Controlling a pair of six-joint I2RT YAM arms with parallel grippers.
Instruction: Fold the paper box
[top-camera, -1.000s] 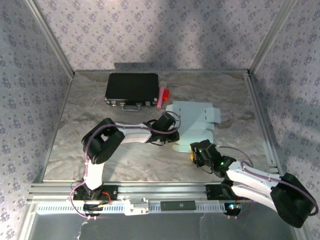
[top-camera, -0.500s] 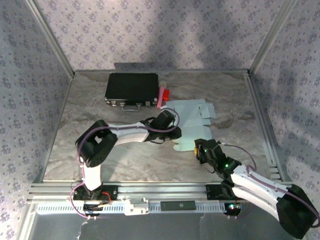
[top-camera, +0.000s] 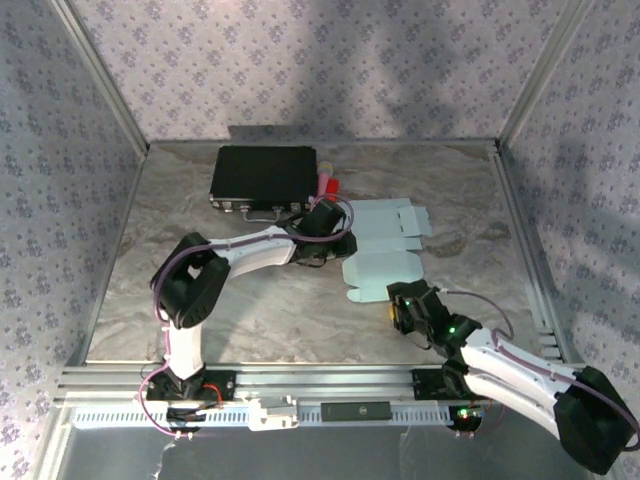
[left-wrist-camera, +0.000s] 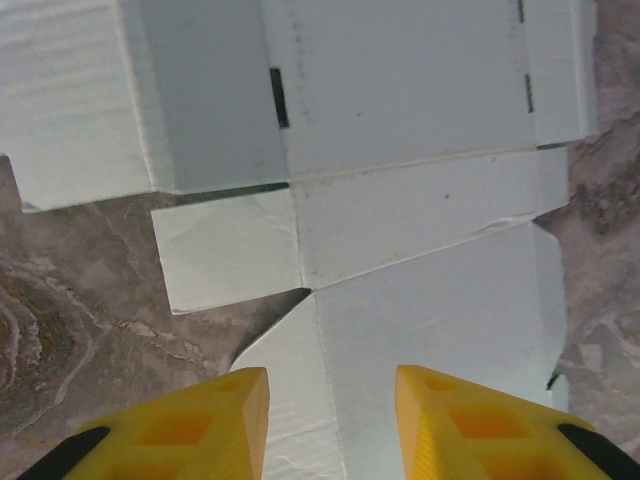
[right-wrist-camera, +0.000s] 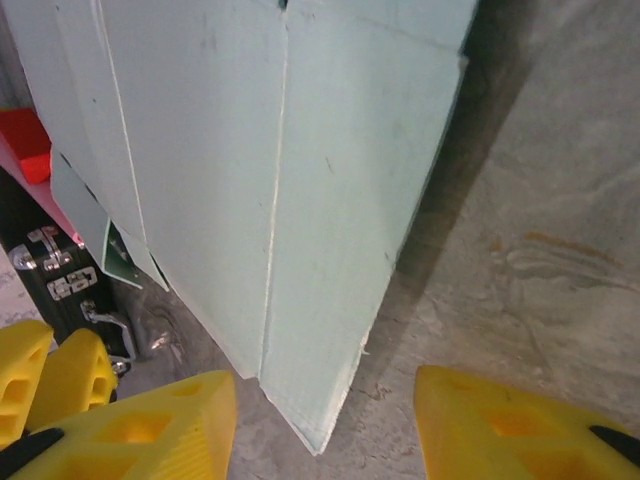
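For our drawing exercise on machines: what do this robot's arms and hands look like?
The left arm and right arm have white links and black joints, with thin purple cables looping alongside. The left hand and right hand each end in two blocky yellow fingers with hollow pockets. Small green lights glow on the right arm.

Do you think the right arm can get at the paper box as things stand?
Probably yes: the right gripper is open and the paper box lies just ahead of it, with nothing in between.

The left fingers (left-wrist-camera: 180, 425) have backed off the paper box (top-camera: 385, 265), now flatter.
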